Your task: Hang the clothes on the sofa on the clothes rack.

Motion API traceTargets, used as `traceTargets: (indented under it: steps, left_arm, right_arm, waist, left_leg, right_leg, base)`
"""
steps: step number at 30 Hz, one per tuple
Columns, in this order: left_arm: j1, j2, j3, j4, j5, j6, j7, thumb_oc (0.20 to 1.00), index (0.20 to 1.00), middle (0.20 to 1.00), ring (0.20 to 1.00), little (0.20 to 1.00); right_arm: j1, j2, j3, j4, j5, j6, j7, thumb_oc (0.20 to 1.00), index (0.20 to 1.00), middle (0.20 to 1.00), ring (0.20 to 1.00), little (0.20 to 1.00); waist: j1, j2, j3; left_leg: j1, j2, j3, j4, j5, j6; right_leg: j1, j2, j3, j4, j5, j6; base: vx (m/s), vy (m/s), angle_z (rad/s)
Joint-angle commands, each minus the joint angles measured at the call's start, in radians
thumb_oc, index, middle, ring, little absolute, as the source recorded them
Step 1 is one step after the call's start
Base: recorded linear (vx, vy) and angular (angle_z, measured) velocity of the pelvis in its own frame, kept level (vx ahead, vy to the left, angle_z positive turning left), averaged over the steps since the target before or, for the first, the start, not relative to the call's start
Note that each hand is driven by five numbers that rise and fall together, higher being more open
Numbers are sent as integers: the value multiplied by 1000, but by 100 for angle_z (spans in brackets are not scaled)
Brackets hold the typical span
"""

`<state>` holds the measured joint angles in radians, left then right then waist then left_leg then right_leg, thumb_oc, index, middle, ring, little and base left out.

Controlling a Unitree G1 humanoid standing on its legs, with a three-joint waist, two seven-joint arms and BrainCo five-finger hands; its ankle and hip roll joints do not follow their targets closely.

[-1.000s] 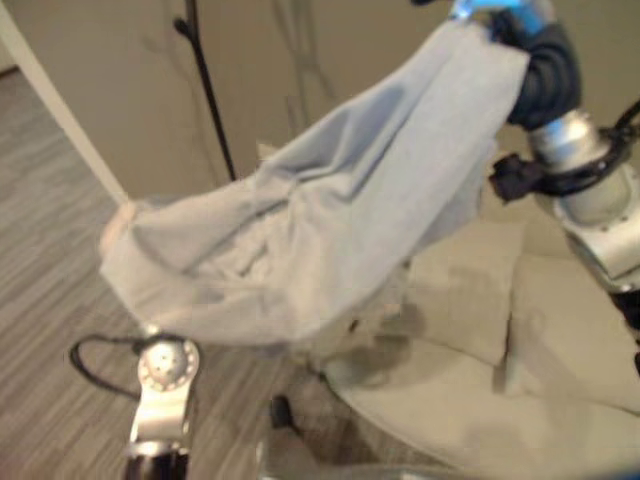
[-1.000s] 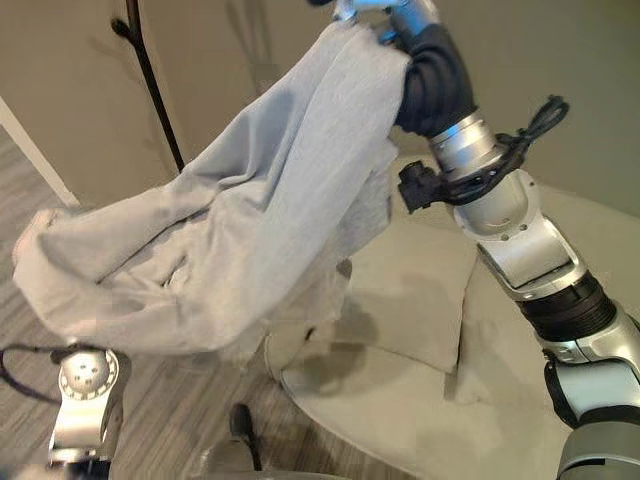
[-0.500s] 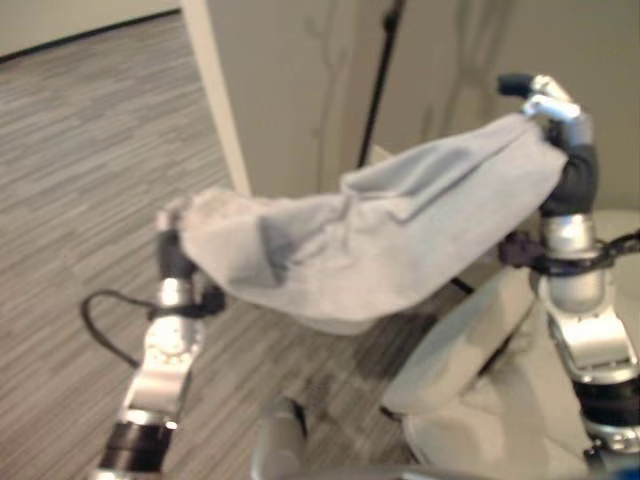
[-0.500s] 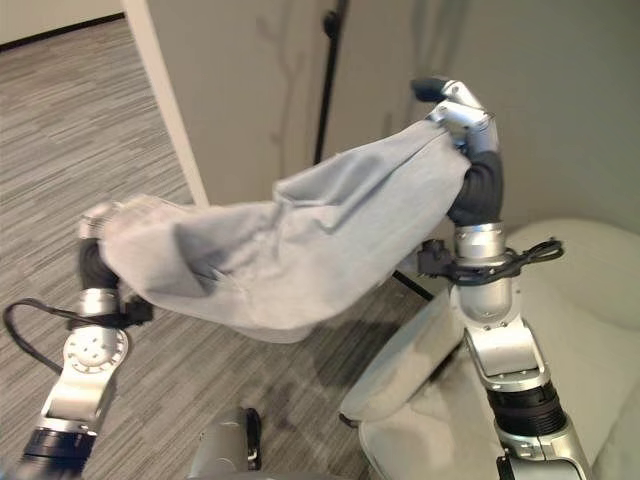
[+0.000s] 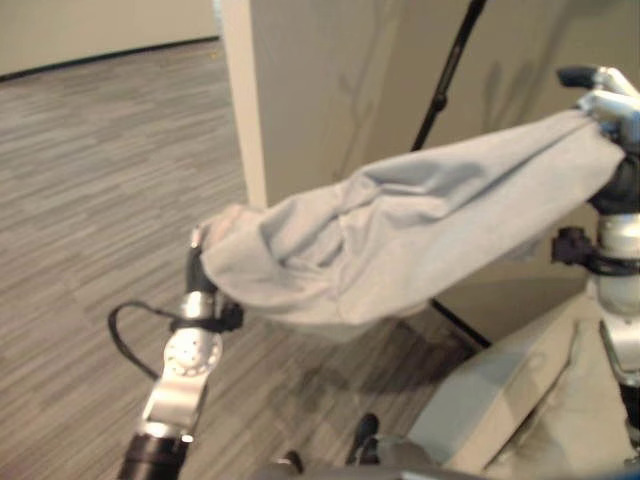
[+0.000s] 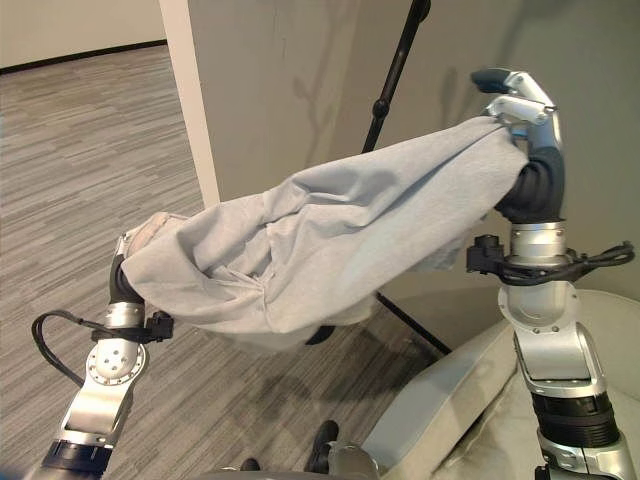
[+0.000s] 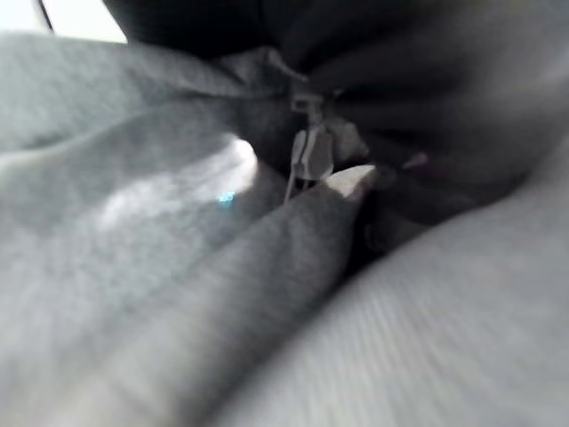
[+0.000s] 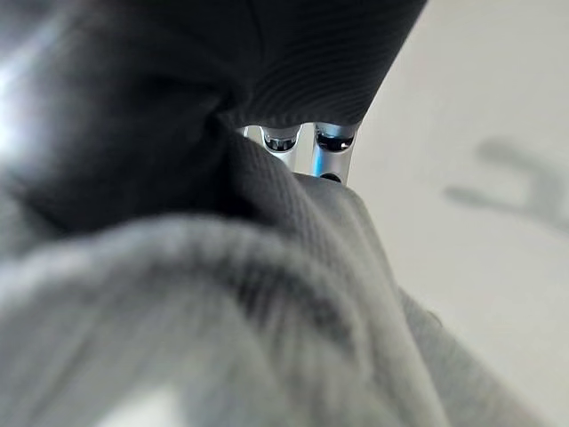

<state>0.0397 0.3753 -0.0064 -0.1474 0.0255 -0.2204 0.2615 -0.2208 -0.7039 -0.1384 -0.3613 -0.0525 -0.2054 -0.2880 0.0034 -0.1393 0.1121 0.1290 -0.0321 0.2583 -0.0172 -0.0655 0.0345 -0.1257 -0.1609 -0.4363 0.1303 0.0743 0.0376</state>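
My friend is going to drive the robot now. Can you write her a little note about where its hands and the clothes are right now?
Right hand: raised high, fingers curled over one end of the grey garment.
Left hand: lower, at the other end of the garment; its fingers are buried in the cloth, so the grip cannot be checked.
The garment is off the sofa and hangs stretched in the air between the two hands.
A black pole stands by the wall behind it.
Done: garment picked up. Left: get it onto the clothes rack and let go.
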Motion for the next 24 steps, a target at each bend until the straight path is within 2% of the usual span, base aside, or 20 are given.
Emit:
traceTargets:
  steps: [1, 2, 3, 5, 6, 7, 8, 10, 13, 14, 15, 16, 17, 18, 19, 20, 22, 23, 24]
  left_arm:
    - [-35, 21, 1, -74, 9, -51, -5, 200, 200, 200, 200, 200]
    - [-40, 19, -7, -74, 2, -58, -7, 200, 200, 200, 200, 200]
    - [-44, 20, -14, -72, -14, -68, -5, 200, 200, 200, 200, 200]
    - [-46, 32, -20, -85, -25, -73, -2, 200, 200, 200, 200, 200]
    - [-50, 37, -27, -82, -21, -73, 5, 200, 200, 200, 200, 200]
    - [-66, 44, -21, -73, -2, -68, 25, 200, 200, 200, 200, 200]
    - [-69, 46, -22, -71, 2, -67, 28, 200, 200, 200, 200, 200]
    - [-91, 60, 11, -67, 51, -60, 66, 200, 200, 200, 200, 200]
    - [-138, 101, 79, -70, 201, -41, 161, 200, 200, 200, 200, 200]
    - [-177, 123, 103, -62, 252, -31, 208, 200, 200, 200, 200, 200]
    - [-178, 123, 103, -61, 253, -31, 209, 200, 200, 200, 200, 200]
    - [-255, 177, 148, -27, 329, -1, 297, 200, 200, 200, 200, 200]
    - [-303, 211, 165, -6, 368, 16, 338, 200, 200, 200, 200, 200]
    - [-316, 214, 161, 5, 373, 16, 347, 200, 200, 200, 200, 200]
    - [-421, 265, 149, 57, 422, 43, 404, 200, 200, 200, 200, 200]
    - [-493, 311, 145, 105, 471, 66, 442, 200, 200, 200, 200, 200]
    - [-539, 328, 124, 142, 491, 83, 464, 200, 200, 200, 200, 200]
    - [-592, 368, 77, 210, 511, 103, 465, 200, 200, 200, 200, 200]
    - [-599, 371, 72, 218, 510, 101, 469, 200, 200, 200, 200, 200]
  right_arm:
    - [-33, -1, -64, -4, -4, -24, -16, 200, 200, 200, 200, 200]
    - [-36, -6, -65, -5, 0, -29, -12, 200, 200, 200, 200, 200]
    - [-43, -12, -68, -5, 6, -33, -12, 200, 200, 200, 200, 200]
    - [-64, -29, -59, 2, 13, -36, -14, 200, 200, 200, 200, 200]
    - [-78, -37, -54, 12, 5, -33, -23, 200, 200, 200, 200, 200]
    - [-81, -47, -47, 32, -14, -19, -32, 200, 200, 200, 200, 200]
    - [-85, -46, -44, 37, -17, -18, -35, 200, 200, 200, 200, 200]
    - [-101, -61, -29, 65, -56, -3, -51, 200, 200, 200, 200, 200]
    - [-123, -79, -9, 107, -102, -10, -71, 200, 200, 200, 200, 200]
    - [-150, -82, 12, 141, -108, -11, -91, 200, 200, 200, 200, 200]
    - [-154, -82, 15, 144, -108, -12, -92, 200, 200, 200, 200, 200]
    - [-201, -83, 44, 175, -139, -10, -121, 200, 200, 200, 200, 200]
    - [-218, -89, 58, 190, -163, -9, -131, 200, 200, 200, 200, 200]
    - [-229, -88, 61, 197, -167, -10, -135, 200, 200, 200, 200, 200]
    - [-271, -103, 87, 243, -216, 4, -174, 200, 200, 200, 200, 200]
    - [-325, -133, 103, 302, -265, 27, -216, 200, 200, 200, 200, 200]
    - [-336, -137, 101, 311, -282, 42, -231, 200, 200, 200, 200, 200]
    - [-375, -151, 114, 373, -326, 82, -265, 200, 200, 200, 200, 200]
    - [-381, -150, 117, 379, -328, 83, -269, 200, 200, 200, 200, 200]
  waist:
    - [-18, -23, -52]
    - [-21, -26, -52]
    - [-15, -24, -41]
    - [0, -28, -21]
    - [15, -29, -6]
    - [19, -41, 1]
    - [21, -41, 4]
    - [33, -38, 11]
    - [40, -31, -13]
    - [46, -28, -23]
    - [46, -29, -22]
    - [63, -3, -32]
    - [74, 6, -38]
    - [73, 7, -33]
    - [76, 22, -49]
    - [76, 45, -69]
    - [76, 46, -75]
    - [78, 40, -93]
    - [78, 38, -92]
  left_leg:
    - [-46, 65, 21, 130, -97, -62]
    - [-58, 70, 37, 207, -104, -82]
    - [-118, 116, 41, 355, -91, -111]
    - [-204, 199, 49, 571, 22, -177]
    - [-269, 231, 32, 678, 93, -213]
    - [-319, 295, 27, 717, 133, -215]
    - [-325, 302, 26, 728, 135, -216]
    - [-362, 357, 32, 666, 134, -177]
    - [-329, 367, 25, 392, 122, -157]
    - [-307, 366, 23, 262, 163, -165]
    - [-301, 363, 26, 252, 169, -166]
    - [-288, 375, -34, 75, 242, -189]
    - [-281, 373, -81, 17, 251, -200]
    - [-279, 374, -81, 3, 265, -199]
    - [-272, 364, -123, -42, 264, -220]
    - [-257, 356, -114, -32, 250, -214]
    - [-266, 344, -114, 0, 249, -211]
    - [-267, 300, -121, 43, 209, -190]
    - [-272, 297, -120, 48, 210, -185]
  right_leg:
    - [88, 12, -11, -50, -39, 66]
    - [107, 13, -10, -58, -53, 57]
    - [128, 27, -10, -68, -69, 36]
    - [169, 51, -10, -87, -96, -2]
    - [190, 65, -4, -96, -108, -23]
    - [222, 67, 10, -107, -125, -21]
    - [223, 72, 12, -111, -126, -24]
    - [236, 69, 12, -124, -118, -24]
    - [244, 60, 43, -135, -124, 8]
    - [253, 55, 51, -133, -132, 19]
    - [253, 53, 52, -133, -132, 19]
    - [272, 59, 74, -115, -158, 29]
    - [284, 57, 91, -103, -171, 35]
    - [280, 59, 89, -100, -168, 34]
    - [307, 58, 99, -76, -199, 40]
    - [325, 49, 106, -56, -225, 54]
    - [333, 37, 110, -50, -220, 55]
    - [337, 2, 116, -16, -207, 67]
    - [334, -2, 116, -14, -204, 69]
  base:
    - [178, -64, -20]
    - [111, -102, -31]
    - [103, -117, -22]
    - [65, -149, -16]
    - [177, -146, -23]
    - [167, -90, -16]
    - [142, -19, -5]
    - [66, 109, -4]
    - [206, 218, -28]
    - [181, 163, -27]
    - [295, 276, -19]
    - [311, 287, -23]
    - [293, 291, -14]
    - [305, 247, -14]
    - [365, 361, -44]
    - [369, 365, -53]
    - [272, 322, -47]
    - [291, 334, -33]
    - [328, 457, -19]
